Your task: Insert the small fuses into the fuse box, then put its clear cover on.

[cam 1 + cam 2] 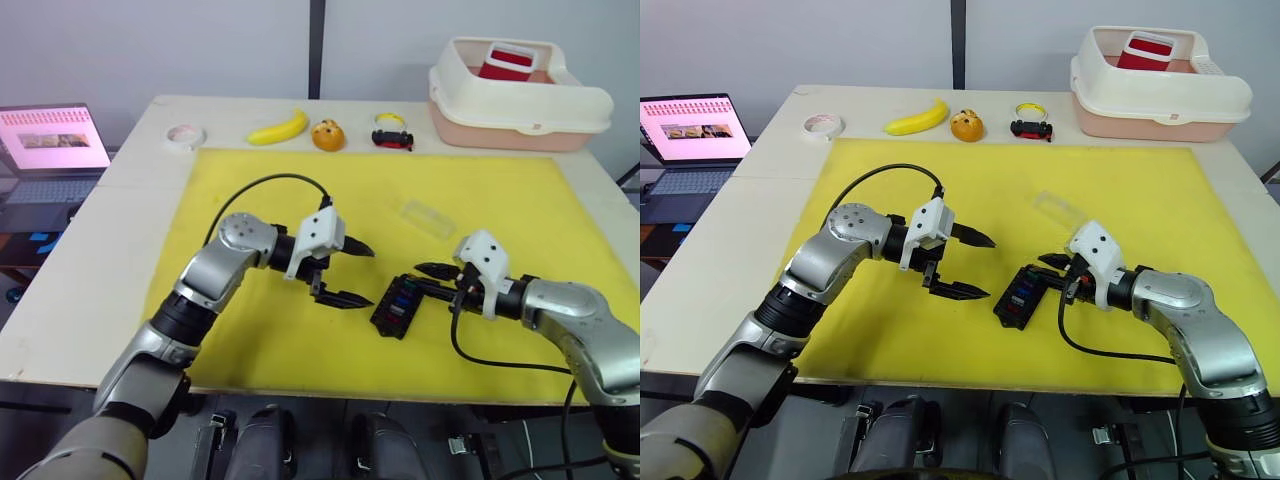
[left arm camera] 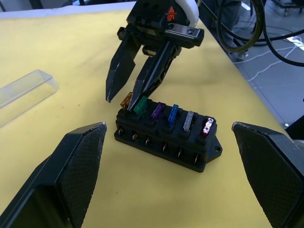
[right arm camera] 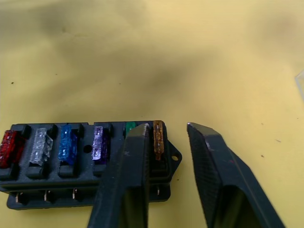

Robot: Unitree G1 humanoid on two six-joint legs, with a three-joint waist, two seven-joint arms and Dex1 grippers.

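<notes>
The black fuse box (image 1: 398, 308) lies on the yellow mat (image 1: 500, 190) between my two grippers. Several small fuses stand in its slots in one row: orange (image 2: 126, 100), green (image 2: 141, 105), purple (image 2: 157, 111), blue (image 2: 173, 115), grey (image 2: 188, 121) and red (image 2: 207, 127). My right gripper (image 3: 166, 127) is open by a narrow gap, its tips down at the box's end around the orange fuse (image 3: 158, 140). My left gripper (image 1: 366, 275) hovers wide open just left of the box, holding nothing. The clear cover (image 1: 427, 218) lies flat on the mat behind the box.
A cream-white bin (image 1: 520, 105) with a red item stands at the back right. Along the table's far edge are a banana (image 1: 278, 128), an orange (image 1: 328, 135), a toy car (image 1: 392, 136) and a tape roll (image 1: 185, 136). A laptop (image 1: 55, 140) sits off the table's left.
</notes>
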